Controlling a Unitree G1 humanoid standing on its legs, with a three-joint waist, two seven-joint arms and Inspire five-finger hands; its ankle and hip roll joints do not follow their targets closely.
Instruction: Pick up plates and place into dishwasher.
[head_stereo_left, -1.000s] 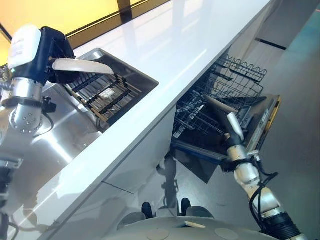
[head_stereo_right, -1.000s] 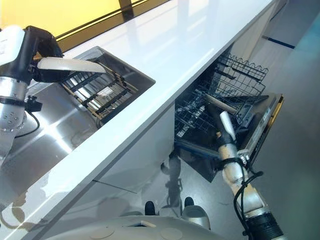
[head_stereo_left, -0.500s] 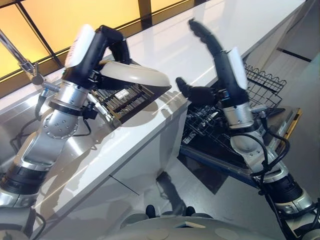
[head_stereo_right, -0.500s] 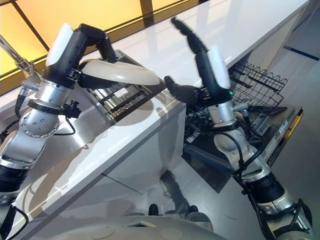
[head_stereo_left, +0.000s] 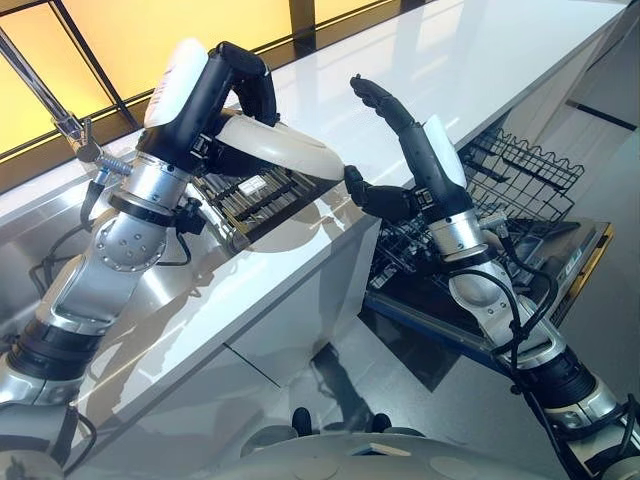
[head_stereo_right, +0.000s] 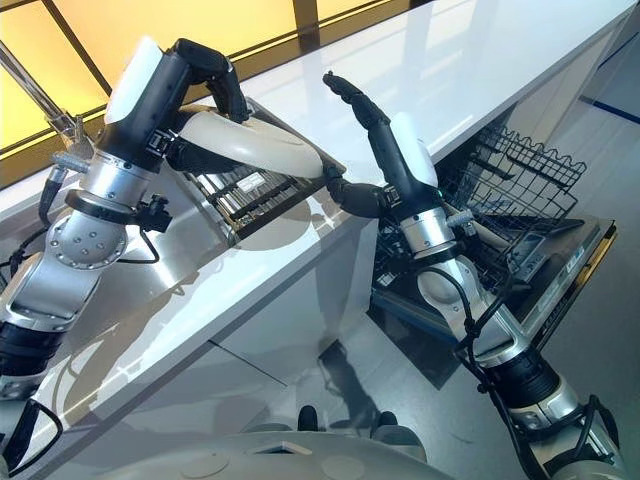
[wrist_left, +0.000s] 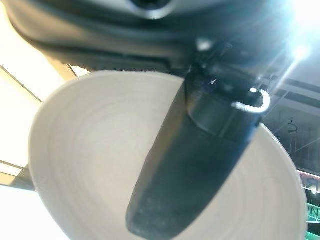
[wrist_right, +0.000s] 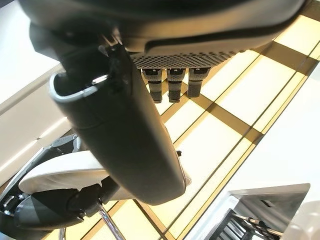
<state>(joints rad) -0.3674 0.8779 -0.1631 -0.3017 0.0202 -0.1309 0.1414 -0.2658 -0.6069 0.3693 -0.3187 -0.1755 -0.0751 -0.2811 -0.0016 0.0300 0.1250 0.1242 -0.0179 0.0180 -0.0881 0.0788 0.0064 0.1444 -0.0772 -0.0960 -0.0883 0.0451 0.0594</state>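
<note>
So the left hand (head_stereo_left: 215, 95) has its fingers and thumb pinching the round cream ceramic plate (head_stereo_left: 285, 153) up over the glossy white worktop (head_stereo_left: 300, 250), while the right hand (head_stereo_left: 400, 160), fingers spread, waits beside its rim, probably for a handover toward the black wire dishwasher rack (head_stereo_left: 500, 180).

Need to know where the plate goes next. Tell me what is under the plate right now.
The plate, held by the left hand, hangs over the sink's dark rack and the white counter edge. The rack part directly beneath is hidden by it. The right hand reaches toward its rim.
</note>
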